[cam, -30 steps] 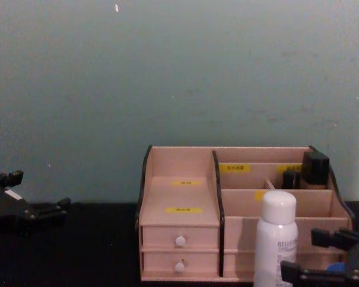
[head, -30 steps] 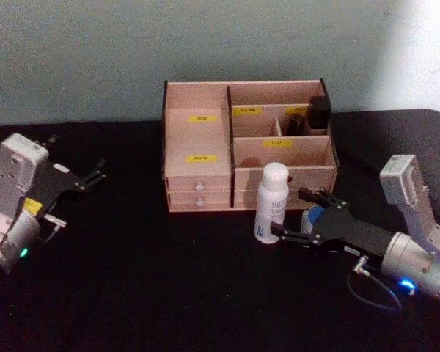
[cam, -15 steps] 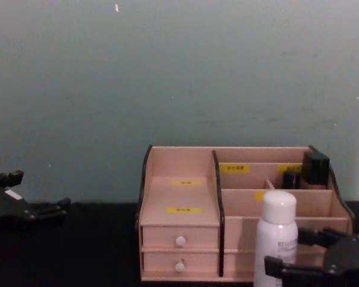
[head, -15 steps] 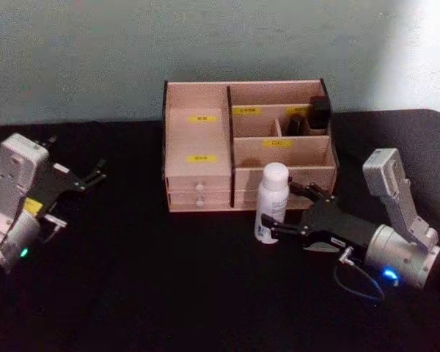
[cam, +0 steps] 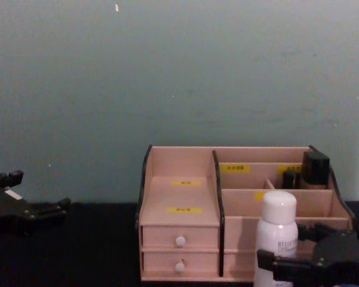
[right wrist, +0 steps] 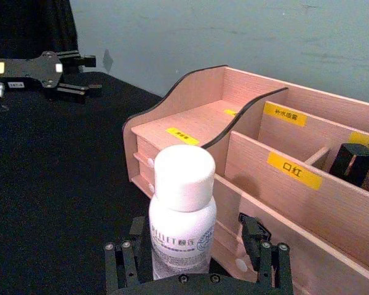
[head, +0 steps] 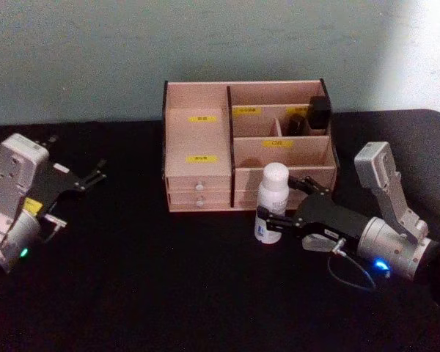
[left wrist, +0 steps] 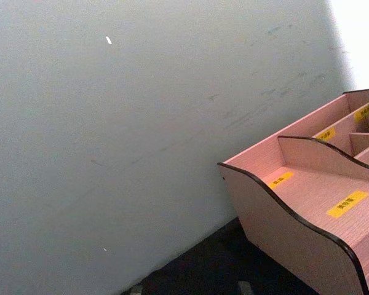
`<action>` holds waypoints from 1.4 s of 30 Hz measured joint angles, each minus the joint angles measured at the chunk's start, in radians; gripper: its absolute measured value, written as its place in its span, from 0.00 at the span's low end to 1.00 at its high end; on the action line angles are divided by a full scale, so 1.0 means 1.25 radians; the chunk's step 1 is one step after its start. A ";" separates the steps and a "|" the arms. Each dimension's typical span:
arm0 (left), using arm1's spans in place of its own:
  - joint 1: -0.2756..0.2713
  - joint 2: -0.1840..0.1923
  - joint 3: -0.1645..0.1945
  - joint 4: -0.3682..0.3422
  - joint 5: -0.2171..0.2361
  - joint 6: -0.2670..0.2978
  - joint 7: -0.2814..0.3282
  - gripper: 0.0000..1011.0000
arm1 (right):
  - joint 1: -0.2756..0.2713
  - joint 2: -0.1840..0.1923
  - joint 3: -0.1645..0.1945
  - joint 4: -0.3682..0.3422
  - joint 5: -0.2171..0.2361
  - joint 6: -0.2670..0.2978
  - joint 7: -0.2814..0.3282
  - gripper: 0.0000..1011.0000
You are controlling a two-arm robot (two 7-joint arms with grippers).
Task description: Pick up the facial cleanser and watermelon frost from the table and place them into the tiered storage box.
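The bench (head: pixel 169 293) is a flat black surface spanning the full width of the scene, and its far right corner is rounded. A plain grey-green wall (head: pixel 95 51) stands behind its far edge. A small white fleck (cam: pixel 116 8) sits high on the wall, left of centre. A bright patch (head: pixel 425 51) covers the wall's far right end. A black block (head: pixel 320 112) stands upright at far centre-right. A smaller dark tube (head: pixel 297 125) stands just left of it.

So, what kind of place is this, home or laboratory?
Probably a robot test bench: a black table before a bare wall, the right gripper open around a white bottle by the tiered storage box, the left gripper parked at the left.
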 joint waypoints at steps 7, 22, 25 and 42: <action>0.000 0.000 0.000 0.000 0.000 0.000 0.000 0.99 | 0.005 -0.004 -0.003 0.009 0.000 0.000 0.010 0.99; 0.000 0.000 0.000 0.000 0.000 0.000 0.000 0.99 | 0.010 -0.005 -0.005 0.011 0.002 0.000 0.016 0.99; 0.000 0.000 0.000 0.000 0.000 0.000 0.000 0.99 | 0.010 -0.004 -0.005 0.011 0.002 0.000 0.016 0.99; 0.000 0.000 0.000 0.000 0.000 0.000 0.000 0.99 | 0.009 -0.004 -0.005 0.010 0.003 0.001 0.016 0.85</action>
